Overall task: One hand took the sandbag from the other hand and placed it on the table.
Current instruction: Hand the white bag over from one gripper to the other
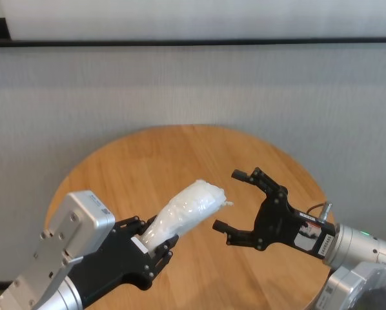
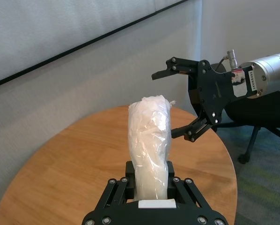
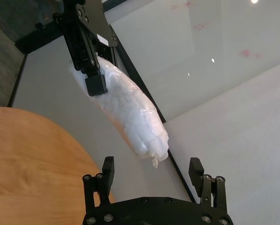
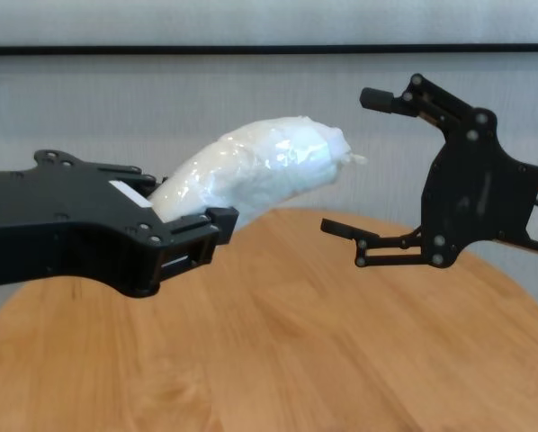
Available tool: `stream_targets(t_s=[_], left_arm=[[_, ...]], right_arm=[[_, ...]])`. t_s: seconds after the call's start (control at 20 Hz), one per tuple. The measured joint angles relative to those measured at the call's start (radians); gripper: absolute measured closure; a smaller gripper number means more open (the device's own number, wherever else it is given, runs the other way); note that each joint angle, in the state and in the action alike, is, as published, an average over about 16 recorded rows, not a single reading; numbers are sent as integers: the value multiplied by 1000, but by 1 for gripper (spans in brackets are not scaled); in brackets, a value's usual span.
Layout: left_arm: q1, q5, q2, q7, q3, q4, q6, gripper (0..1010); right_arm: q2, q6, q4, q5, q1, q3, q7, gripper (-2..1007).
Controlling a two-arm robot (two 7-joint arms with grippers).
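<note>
left gripper point(image 1: 155, 244): clamped on sandbag point(image 1: 183, 213) base, above table point(image 1: 141, 161)
right gripper point(image 1: 237, 200): jaws wide, just off bag's free tip
risk: slick plastic, shallow tip grab slips when left releases

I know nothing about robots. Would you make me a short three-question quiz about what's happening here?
1. True or false: the sandbag is lying on the table.
2. Which claw holds the sandbag: A left claw, B right claw, C both?
3. Fill in: the right claw's jaws are ____.

Key: 1 false, it is held up in the air above the table. 2 A. 3 open, spread wide just beside the bag's free end and not touching it.
</note>
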Motion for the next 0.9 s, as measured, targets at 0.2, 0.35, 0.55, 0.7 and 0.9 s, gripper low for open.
stream_targets(t_s=[0.2, 0.35, 0.55, 0.7, 0.9], left_arm=[[0, 0, 0, 0, 0, 0, 0, 627], [0, 0, 0, 0, 0, 0, 0, 627], [0, 0, 0, 0, 0, 0, 0, 627], [0, 0, 0, 0, 0, 0, 0, 627], [0, 0, 0, 0, 0, 0, 0, 627]], right_arm=[[6, -13, 3, -12, 7, -11, -7, 5], [11, -19, 4, -19, 12, -18, -14, 5], [18, -27, 5, -28, 17, -26, -25, 5], [23, -31, 5, -33, 19, -31, -32, 5], [30, -35, 5, -38, 22, -39, -40, 5]])
